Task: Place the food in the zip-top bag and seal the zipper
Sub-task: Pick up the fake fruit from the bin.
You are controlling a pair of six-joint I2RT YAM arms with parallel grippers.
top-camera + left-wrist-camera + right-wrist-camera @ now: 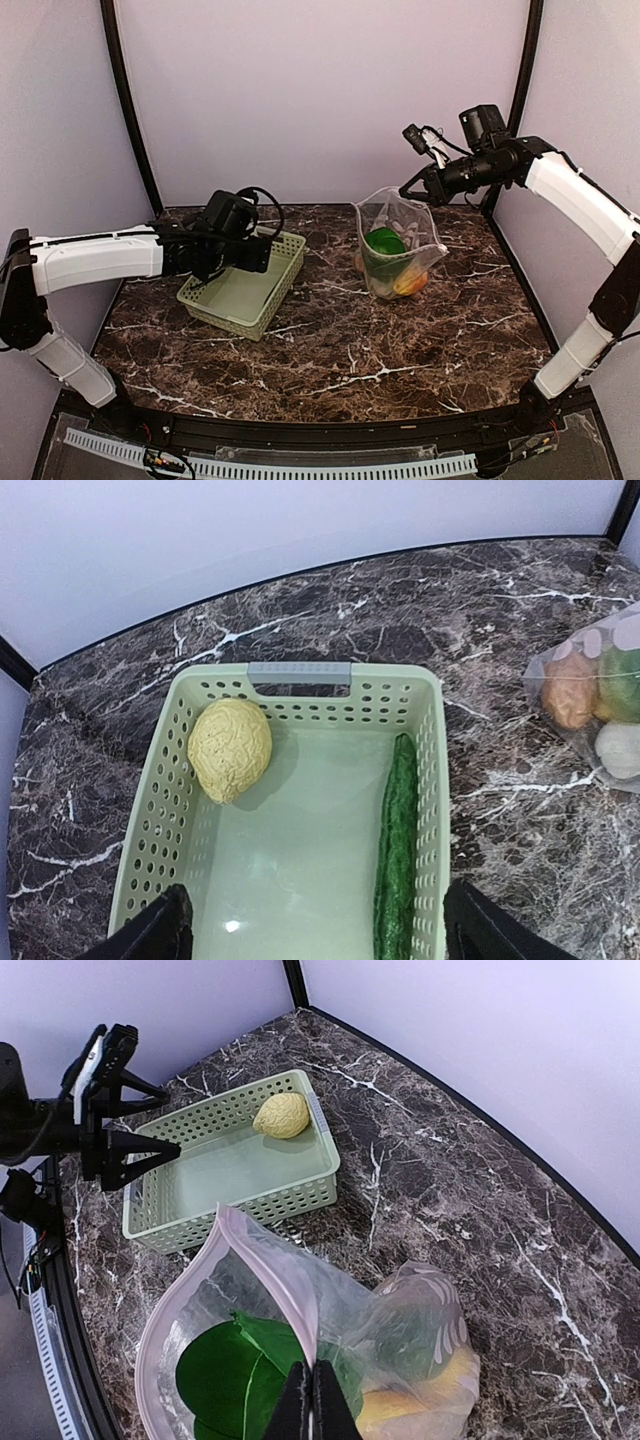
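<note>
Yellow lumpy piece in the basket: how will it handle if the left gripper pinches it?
The yellow lumpy piece is egg-shaped, so an off-centre pinch would probably roll or squirt it; the nearby basket wall may check that. Its wrinkled skin should help grip. It looks like a light toy, but weight can't be seen.

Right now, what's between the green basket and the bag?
Nothing, just bare marble table between the basket and the bag, seen from the top camera.
</note>
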